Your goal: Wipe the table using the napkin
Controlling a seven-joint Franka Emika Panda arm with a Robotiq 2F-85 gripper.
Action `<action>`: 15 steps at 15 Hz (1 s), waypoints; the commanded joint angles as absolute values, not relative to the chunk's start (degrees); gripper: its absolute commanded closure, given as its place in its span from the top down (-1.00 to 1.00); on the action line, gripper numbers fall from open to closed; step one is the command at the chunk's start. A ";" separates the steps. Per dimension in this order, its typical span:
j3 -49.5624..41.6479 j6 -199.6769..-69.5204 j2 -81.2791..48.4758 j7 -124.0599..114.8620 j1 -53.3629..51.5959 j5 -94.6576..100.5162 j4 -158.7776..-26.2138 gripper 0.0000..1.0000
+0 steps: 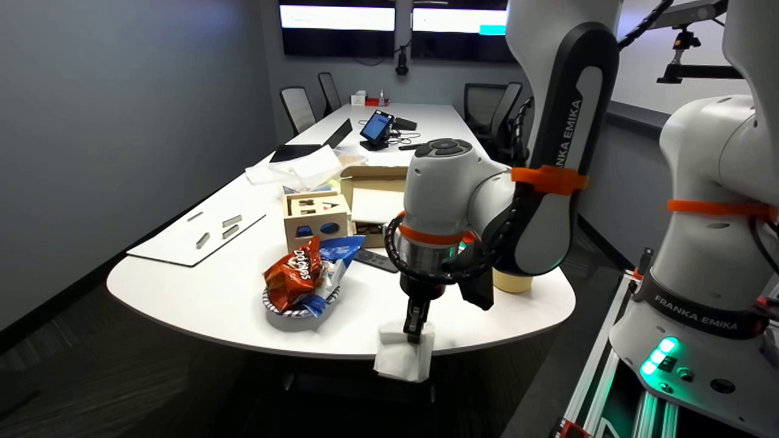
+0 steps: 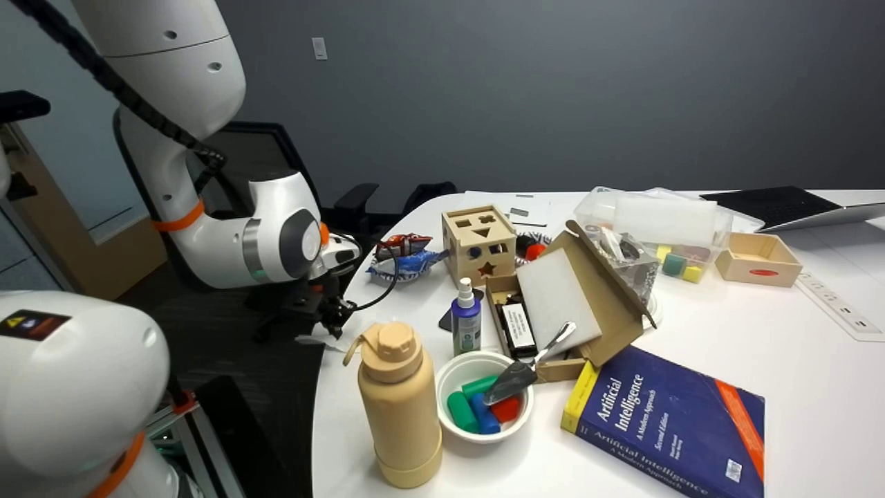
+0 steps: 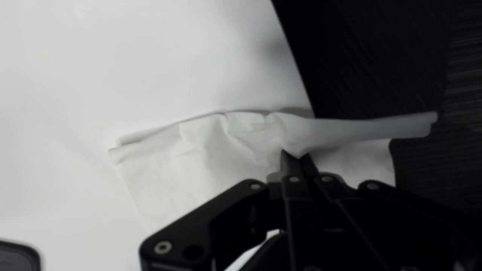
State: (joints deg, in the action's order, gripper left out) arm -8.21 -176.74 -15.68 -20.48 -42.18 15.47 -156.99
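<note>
Since the thin white paper napkin (image 3: 241,150) looks light, soft and easy to tear, the black two-fingered gripper (image 3: 296,159) pinches it near the middle, likely a good spot.

A glossy white, round-jointed robot arm (image 1: 691,149) wears bright orange straps (image 1: 551,180) and a thick black ribbed cable (image 2: 137,104); a black collar (image 1: 697,316) reads FRANKA EMIKA in pale letters — with glowing green lights (image 1: 658,356) on the white base (image 1: 721,362) below. A dark rectangular label (image 2: 34,324) bears yellow marks. Silvery round screws (image 3: 163,247) stud the black, angular gripper (image 3: 296,158).
</note>
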 commanded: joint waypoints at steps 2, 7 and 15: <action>-17.05 -183.29 -19.60 -23.27 -48.28 16.53 -152.96 -0.99; -31.76 -185.90 -24.93 -20.79 -58.67 16.15 -150.84 -0.99; -53.50 -184.01 -28.48 -18.69 -75.82 15.89 -155.86 -0.99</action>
